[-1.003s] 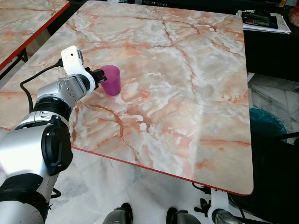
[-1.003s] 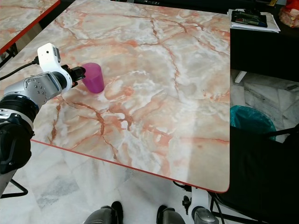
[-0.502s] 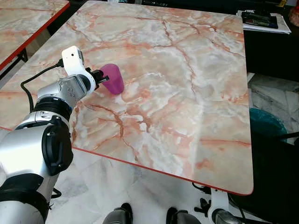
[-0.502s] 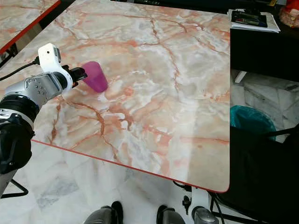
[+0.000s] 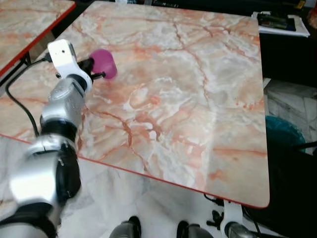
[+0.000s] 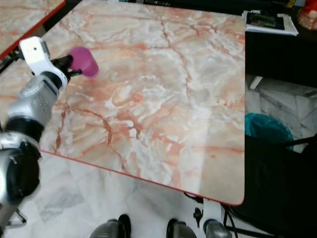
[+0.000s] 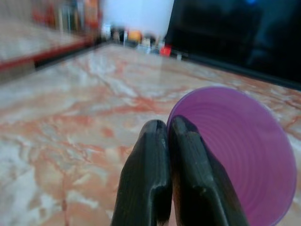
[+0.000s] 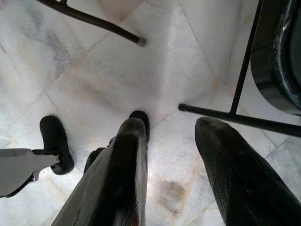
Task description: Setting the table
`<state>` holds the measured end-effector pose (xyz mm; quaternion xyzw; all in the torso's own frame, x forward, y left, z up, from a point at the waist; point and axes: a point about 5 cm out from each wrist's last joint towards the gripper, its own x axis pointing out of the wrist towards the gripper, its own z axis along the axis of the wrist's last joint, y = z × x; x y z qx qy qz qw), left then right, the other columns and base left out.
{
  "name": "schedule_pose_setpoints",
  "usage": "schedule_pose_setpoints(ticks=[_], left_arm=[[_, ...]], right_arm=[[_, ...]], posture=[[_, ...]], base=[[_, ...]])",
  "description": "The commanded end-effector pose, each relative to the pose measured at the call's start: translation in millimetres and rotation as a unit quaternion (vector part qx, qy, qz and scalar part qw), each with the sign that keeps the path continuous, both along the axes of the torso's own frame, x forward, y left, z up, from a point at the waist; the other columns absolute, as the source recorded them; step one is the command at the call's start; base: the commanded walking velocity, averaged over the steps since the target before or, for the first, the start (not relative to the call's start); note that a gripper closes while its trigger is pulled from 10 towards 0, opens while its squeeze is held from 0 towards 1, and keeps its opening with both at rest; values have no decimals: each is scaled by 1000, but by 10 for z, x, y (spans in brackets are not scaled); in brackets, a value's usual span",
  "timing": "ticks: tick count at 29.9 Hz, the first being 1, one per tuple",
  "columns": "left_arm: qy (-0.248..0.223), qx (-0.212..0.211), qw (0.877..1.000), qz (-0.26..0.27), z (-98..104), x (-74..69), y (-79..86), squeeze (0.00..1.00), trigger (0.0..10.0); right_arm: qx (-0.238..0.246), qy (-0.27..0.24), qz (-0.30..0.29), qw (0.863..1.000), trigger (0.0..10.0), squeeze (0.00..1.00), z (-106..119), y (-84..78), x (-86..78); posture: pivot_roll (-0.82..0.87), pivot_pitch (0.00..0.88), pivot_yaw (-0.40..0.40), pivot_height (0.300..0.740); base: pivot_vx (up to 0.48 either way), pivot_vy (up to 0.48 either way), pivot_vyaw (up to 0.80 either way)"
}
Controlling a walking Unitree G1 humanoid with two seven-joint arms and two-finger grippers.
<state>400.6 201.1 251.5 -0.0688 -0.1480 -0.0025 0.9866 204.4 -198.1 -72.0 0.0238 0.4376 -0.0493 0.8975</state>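
Note:
A magenta plastic cup [image 5: 103, 63] hangs tipped on its side above the left part of the marble table [image 5: 198, 99], its mouth turned toward my left arm. My left gripper [image 5: 92, 69] is shut on the cup's rim. The left wrist view looks straight into the purple cup [image 7: 240, 150], where the two black fingers [image 7: 150, 179] pinch its near wall. My right gripper [image 8: 171, 141] hangs open over the tiled floor, holding nothing.
A second marble table [image 5: 25, 20] stands at the far left. Black books [image 5: 275, 21] lie on a dark surface at the back right. A teal bin [image 5: 282, 131] and a dark chair [image 5: 292, 188] stand to the table's right.
The left gripper has lifted the cup off the table, tipped it onto its side and carried it back and to the left. The arm is blurred with motion.

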Motion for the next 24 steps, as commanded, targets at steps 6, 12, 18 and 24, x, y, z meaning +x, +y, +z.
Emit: schedule_pose_setpoints(ticks=[6, 12, 18, 24], left_arm=[[-71, 35, 996, 31, -34, -221, -176, 0, 10000], [-100, 43, 993, 41, 38, -276, -225, 0, 10000], [-118, 54, 990, 48, 166, -276, -227, 0, 10000], [-116, 52, 990, 52, 141, -314, -244, 0, 10000]], right_arm=[[6, 6, -8, 1000, 10000, 0, -38, -10, -77], [1, 6, -11, 1000, 10000, 0, -41, -16, -85], [2, 3, -14, 1000, 10000, 0, -43, -23, -93], [-1, 5, -14, 1000, 10000, 0, -46, -33, -103]], posture=[[4, 195, 3, 740], [-3, 180, 6, 740], [-10, 167, 8, 740], [-10, 158, 2, 740]], base=[[0, 0, 0], [0, 219, 0], [0, 480, 0], [0, 480, 0]])
